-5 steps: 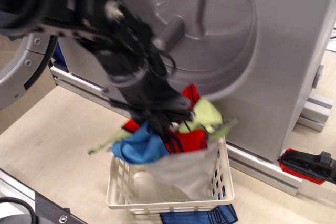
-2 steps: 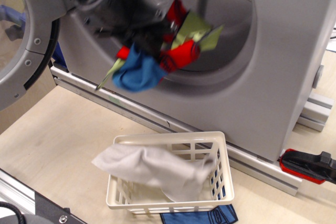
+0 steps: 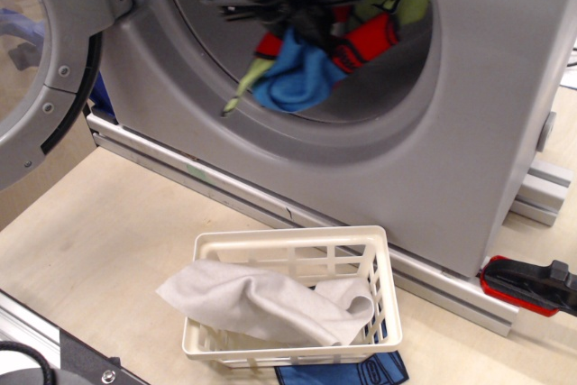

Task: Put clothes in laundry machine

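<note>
Blue, red and lime cloth bundle (image 3: pixel 311 60) is held clamped by blurred black gripper (image 3: pixel 302 15) inside grey laundry machine's round drum opening (image 3: pixel 397 123). Release should be made deeper inside the opening, past its lip.

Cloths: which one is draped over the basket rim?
The pale grey cloth, hanging over the white basket's left edge. The blue, red and green ones hang at the drum opening; the dark blue lies under the basket.

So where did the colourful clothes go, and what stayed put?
The tool carried the clothes up out of the white basket and into the laundry machine opening, still gripping them. The grey cloth dropped back into the basket. Basket and machine stayed put.
</note>
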Controlling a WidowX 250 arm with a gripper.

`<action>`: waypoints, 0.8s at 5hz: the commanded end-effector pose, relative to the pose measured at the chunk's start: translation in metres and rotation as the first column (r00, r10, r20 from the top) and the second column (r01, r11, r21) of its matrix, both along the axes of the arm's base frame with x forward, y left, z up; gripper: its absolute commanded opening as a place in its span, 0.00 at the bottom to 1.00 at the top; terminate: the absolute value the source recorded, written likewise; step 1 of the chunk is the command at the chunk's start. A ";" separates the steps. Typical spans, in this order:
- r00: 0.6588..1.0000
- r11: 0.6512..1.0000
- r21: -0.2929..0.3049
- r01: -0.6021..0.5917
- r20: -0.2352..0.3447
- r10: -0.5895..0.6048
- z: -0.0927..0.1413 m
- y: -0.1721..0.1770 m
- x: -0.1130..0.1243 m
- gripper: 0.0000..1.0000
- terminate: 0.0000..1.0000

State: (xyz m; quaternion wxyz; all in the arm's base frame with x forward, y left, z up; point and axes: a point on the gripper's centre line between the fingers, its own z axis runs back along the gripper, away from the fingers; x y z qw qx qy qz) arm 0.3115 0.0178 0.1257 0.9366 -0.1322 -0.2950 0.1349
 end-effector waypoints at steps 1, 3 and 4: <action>0.992 0.996 0.073 -0.053 0.119 0.044 -0.008 0.008 0.030 0.00 0.00; 0.989 0.994 0.072 -0.078 0.132 0.068 -0.014 0.009 0.047 0.00 0.00; 0.994 0.997 0.048 -0.062 0.091 0.057 -0.013 0.011 0.040 1.00 0.00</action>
